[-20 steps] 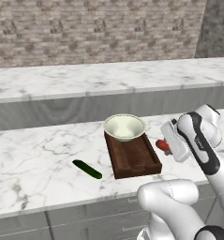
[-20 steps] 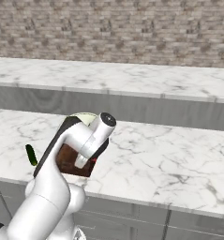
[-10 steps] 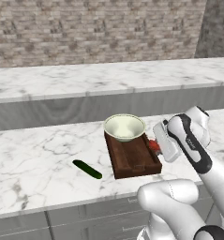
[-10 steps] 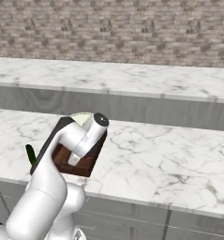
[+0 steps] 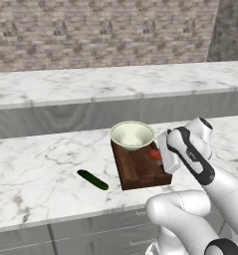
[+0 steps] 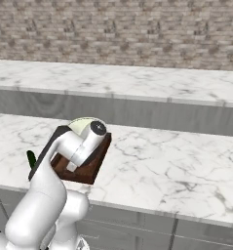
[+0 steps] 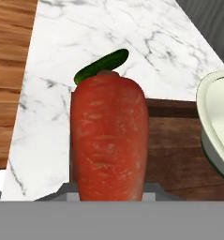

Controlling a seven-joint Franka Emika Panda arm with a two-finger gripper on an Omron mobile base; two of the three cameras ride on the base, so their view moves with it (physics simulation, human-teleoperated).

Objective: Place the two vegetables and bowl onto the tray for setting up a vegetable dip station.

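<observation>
Gripper: the gripper (image 5: pixel 159 156) at the end of the white arm is clamped on the carrot and hangs over the right edge of the tray, beside the bowl.
Carrot: the carrot (image 7: pixel 108 136) is a blunt, tapered orange-red root with a faintly mottled, matt skin; in the hand view it rises straight up from between the fingers, and in the left base view a small red patch of it (image 5: pixel 155 154) shows at the hand.
Tray: the tray (image 5: pixel 140 172) is a rectangle of dark brown wood with visible grain and low raised edges, lying flat on the counter with a short end toward the robot.
Bowl: the bowl (image 5: pixel 132 135) is round, pale cream-green and smooth, with a wide rim; it sits upright on the far end of the tray and spans about the tray's width.
Cucumber: the cucumber (image 5: pixel 92 180) is long, slim, dark green and glossy with rounded ends; it lies at a slant on the counter, left of the tray and apart from it.
Counter: the counter (image 5: pixel 36 169) is white marble with grey veins, with a second marble ledge behind it.
Wall: the wall (image 5: pixel 90 30) is rough grey-brown brick.
</observation>
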